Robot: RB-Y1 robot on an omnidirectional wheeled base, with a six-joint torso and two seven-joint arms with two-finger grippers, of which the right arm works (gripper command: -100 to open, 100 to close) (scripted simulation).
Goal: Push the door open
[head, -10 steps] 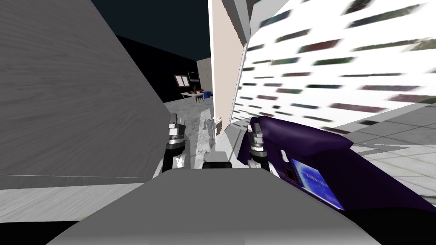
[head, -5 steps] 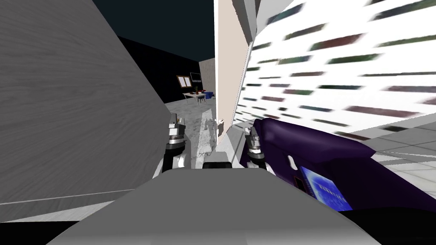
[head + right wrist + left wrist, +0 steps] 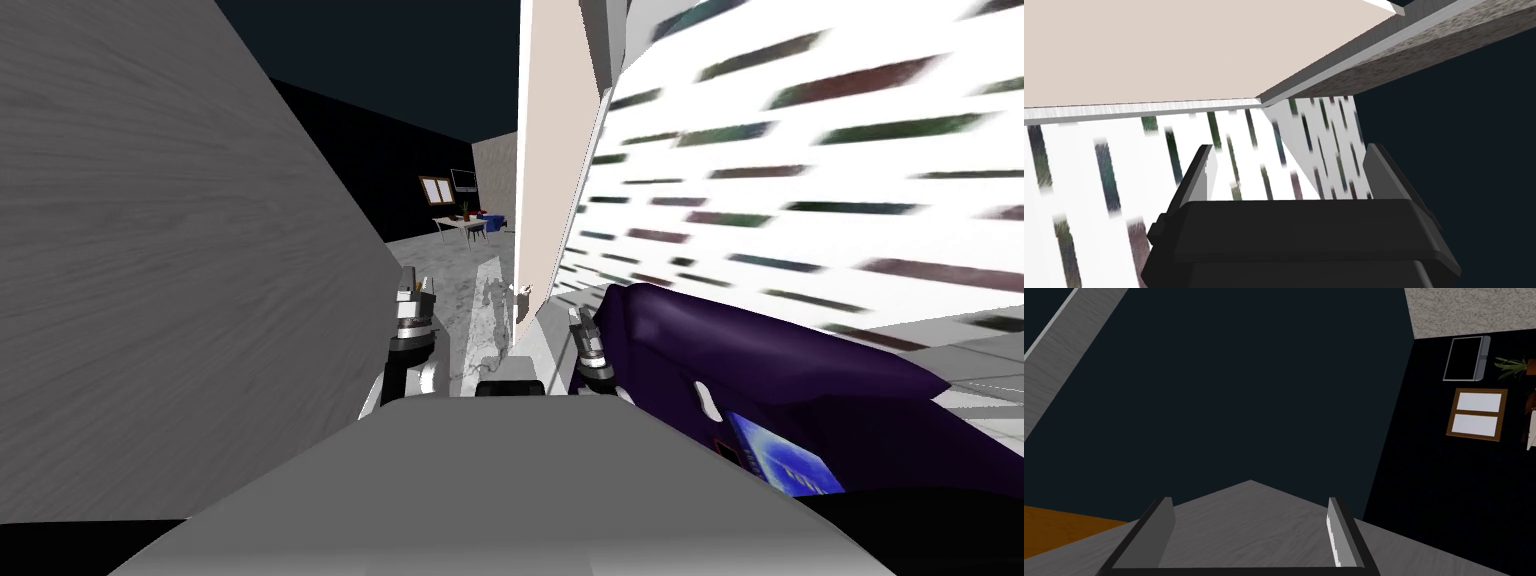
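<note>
Beige door (image 3: 552,150) stands ajar; left gripper (image 3: 416,286) and right gripper (image 3: 578,318) fingers spread.

Black boxy pincer (image 3: 1289,149) with thin, seemingly light-grey blades

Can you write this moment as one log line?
door: partly open ahead | left gripper: open, by grey wall | right gripper: open, near door edge

Marbled grey-white floor (image 3: 455,300) runs ahead. Small table (image 3: 458,225) stands at its far end, potted plant on top, blue box (image 3: 492,222) just beside it. On the right, pale tiled floor (image 3: 960,340) carries a dark purple couch (image 3: 780,360).
</note>
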